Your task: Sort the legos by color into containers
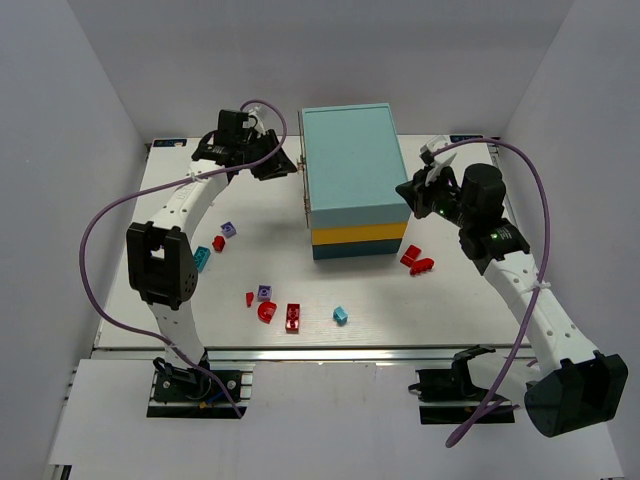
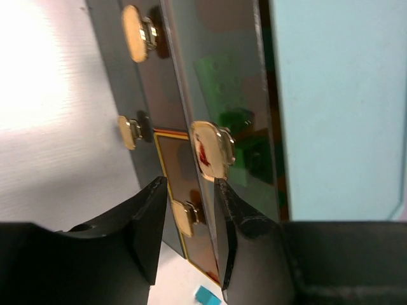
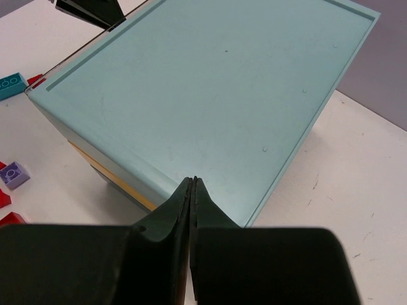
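1. Left wrist view puts us close against the drawer face of the cabinet point(image 2: 337, 95), where small clear drawers sit in rows, each with a pale handle.
2. One clear drawer point(image 2: 235, 76) seems to stand a little forward of its neighbours, and through its front wall we see green legos point(image 2: 238, 124) lying behind its handle point(image 2: 213, 149).
3. The other drawers look dark from here, and we cannot tell what they hold.
4. The left gripper point(image 2: 189, 184) is spread, its fingertips just below that handle. A lower handle point(image 2: 186, 217) shows between the fingers, and we see nothing pinched.
5. From the top external view, the cabinet stands mid-table, with a light teal layer over a yellow one and a darker teal one. The left gripper is at its left side and the right gripper point(image 1: 412, 190) is at its right side.
6. In the right wrist view, the right gripper's fingers are pressed together on nothing, with the tips at the edge of the cabinet's top.
7. Loose legos lie on the white table point(image 1: 450, 310).
   - Left of the cabinet are a purple lego point(image 1: 228, 230), a red lego point(image 1: 218, 242) and a light blue lego point(image 1: 201, 258).
   - Nearer us are a small red brick point(image 1: 250, 298), a purple brick point(image 1: 264, 292), a rounded red piece point(image 1: 267, 312), a red plate point(image 1: 293, 316) and a light blue brick point(image 1: 340, 315).
   - A red pair point(image 1: 415, 262) sits just beside the cabinet's near right corner.
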Controlling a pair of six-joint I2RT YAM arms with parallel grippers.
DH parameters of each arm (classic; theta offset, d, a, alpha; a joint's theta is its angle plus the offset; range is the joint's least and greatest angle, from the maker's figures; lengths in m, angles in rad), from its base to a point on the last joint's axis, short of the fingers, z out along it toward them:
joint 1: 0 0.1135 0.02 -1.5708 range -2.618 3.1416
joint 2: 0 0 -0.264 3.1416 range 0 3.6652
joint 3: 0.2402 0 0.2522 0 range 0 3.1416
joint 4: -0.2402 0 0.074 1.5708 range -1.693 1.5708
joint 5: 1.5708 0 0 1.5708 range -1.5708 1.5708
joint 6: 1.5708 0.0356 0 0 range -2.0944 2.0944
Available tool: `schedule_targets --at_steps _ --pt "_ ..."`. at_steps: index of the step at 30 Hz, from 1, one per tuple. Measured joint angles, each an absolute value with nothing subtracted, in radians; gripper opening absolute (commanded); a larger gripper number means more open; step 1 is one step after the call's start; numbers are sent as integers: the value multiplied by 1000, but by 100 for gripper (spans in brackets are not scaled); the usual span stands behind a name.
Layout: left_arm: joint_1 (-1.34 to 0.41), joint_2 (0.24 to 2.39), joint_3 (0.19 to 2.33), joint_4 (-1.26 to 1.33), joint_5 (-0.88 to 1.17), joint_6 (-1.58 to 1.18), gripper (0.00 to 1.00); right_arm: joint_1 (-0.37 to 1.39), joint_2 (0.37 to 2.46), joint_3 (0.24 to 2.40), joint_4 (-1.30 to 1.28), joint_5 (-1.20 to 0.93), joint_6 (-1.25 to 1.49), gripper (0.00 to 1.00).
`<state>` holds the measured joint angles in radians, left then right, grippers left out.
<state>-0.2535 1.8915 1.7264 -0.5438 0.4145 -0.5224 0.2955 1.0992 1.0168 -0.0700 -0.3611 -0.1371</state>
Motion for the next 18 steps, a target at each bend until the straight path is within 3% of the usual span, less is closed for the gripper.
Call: schedule_targets --at_steps 18 --pt "-257 1895 1672 -477 596 -539 52 281 1099 1017 -69 -361 -137 2"
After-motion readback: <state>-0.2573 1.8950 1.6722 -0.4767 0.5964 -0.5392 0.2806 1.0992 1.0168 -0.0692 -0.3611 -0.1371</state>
